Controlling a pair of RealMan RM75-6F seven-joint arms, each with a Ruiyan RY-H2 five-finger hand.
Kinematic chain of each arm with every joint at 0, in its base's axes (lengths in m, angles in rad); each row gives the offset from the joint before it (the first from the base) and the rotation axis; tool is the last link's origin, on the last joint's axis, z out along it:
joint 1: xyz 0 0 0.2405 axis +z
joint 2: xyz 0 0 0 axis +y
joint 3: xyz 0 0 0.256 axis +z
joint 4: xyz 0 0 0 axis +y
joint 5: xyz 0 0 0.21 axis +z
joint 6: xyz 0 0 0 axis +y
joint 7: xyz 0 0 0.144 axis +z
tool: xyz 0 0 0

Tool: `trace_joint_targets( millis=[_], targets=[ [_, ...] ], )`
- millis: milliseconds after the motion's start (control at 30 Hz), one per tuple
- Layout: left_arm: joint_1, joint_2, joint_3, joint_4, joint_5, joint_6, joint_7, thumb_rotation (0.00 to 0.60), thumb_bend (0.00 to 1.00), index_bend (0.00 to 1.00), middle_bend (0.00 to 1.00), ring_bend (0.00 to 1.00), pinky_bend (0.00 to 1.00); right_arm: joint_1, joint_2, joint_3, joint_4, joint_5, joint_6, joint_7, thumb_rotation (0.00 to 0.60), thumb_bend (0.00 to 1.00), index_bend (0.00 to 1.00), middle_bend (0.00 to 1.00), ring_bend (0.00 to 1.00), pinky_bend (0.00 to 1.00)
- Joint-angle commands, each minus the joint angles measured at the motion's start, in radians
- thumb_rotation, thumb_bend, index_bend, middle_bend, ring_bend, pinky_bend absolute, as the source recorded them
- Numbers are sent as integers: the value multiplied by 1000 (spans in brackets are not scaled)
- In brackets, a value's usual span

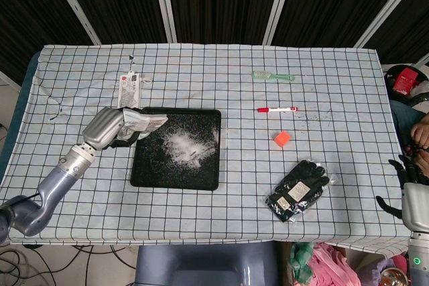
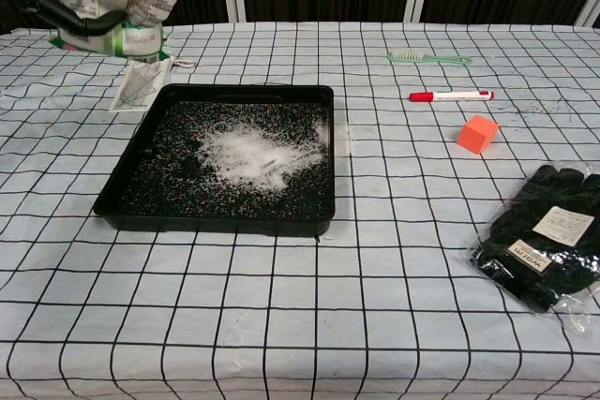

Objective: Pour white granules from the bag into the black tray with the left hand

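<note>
Here 1 robot hand holds 1 bag over 1 black tray.

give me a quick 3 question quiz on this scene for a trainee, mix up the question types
1. True or false: the black tray already holds a pile of white granules.
2. Which thing lies nearest the red marker? A) orange cube B) black gloves C) small packet
3. Fill in: the left hand holds the ____ over the tray's left edge.

Key
1. True
2. A
3. bag
</note>
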Motion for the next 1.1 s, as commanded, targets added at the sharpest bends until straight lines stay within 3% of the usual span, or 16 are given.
trace_joint_targets(
  millis=[33,433,633,767,1100],
  targets=[
    [-83,59,-40,-111,-75,-128,172,600,759,453,491,420,586,0,-1,1,3,1,-2,3,600,116,178,99,143,310],
    [-136,58,-31,-144,-170,-227,369,600,761,467,498,425,593,-3,-1,5,5,3,2,3,600,115,178,99,143,310],
    [-166,105,1,-182,-239,-286,552,600,766,484,513,437,603,-3,-3,8,8,6,0,8,600,114,178,99,143,310],
    [-171,118,5,-204,-278,-259,652,600,767,486,516,438,602,-1,-5,11,13,9,-3,11,600,115,177,99,144,310],
    [-191,146,20,-243,-352,-259,766,600,770,501,523,438,599,-5,-3,12,11,8,3,10,600,115,178,99,143,310]
  ],
)
